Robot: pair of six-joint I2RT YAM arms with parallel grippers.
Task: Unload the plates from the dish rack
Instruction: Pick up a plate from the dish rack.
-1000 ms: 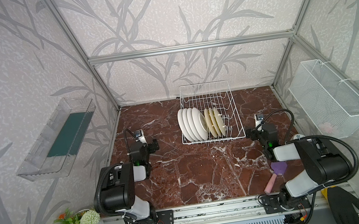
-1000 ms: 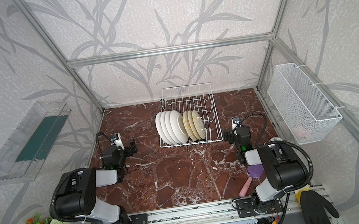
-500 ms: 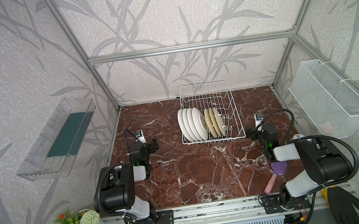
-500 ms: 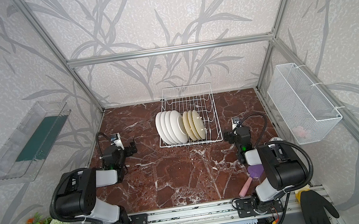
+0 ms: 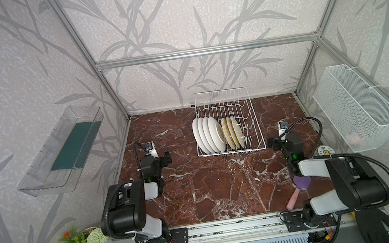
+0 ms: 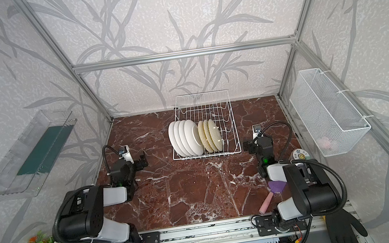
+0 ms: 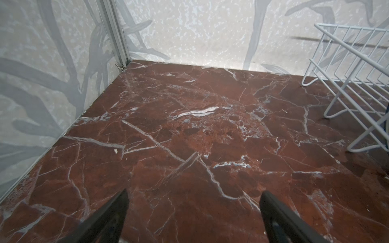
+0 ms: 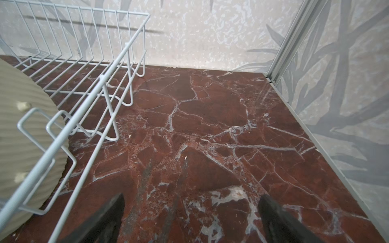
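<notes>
Left gripper (image 7: pixel 193 195): jaws fully apart, nothing between them, nothing gripped. It sits low over the table, well to the left of the dish rack (image 5: pixel 221 97) and level with the rack's front edge. Right gripper (image 8: pixel 191 197): likewise spread wide and empty, close off the rack's front right corner but not touching the wire.

Left arm (image 5: pixel 133 205) and right arm (image 5: pixel 351 180): both folded low, bases on the rail in front of the rack, forearms reaching toward the rack's two sides.

Surface and room: the table (image 5: pixel 210 189) is red-brown marble with white veins, enclosed by leaf-patterned walls and an aluminium frame. The dish rack stands at the back centre, against the rear wall. In its front half four white plates (image 5: pixel 208 135) stand on edge in a row on the left side; three yellow plates (image 5: pixel 232 132) stand on edge just to their right. The right wrist view shows one yellow plate's ribbed face behind the rack's wire side.

On the wall left of the rack hangs a clear tray (image 5: pixel 63 153); on the wall right of it, a mesh basket (image 5: pixel 356 107). In front of the rack to the right, partly under the right arm, lies a purple-headed, pink-handled utensil (image 5: pixel 298 187). A small printed dish (image 5: pixel 324 151) lies further right.
</notes>
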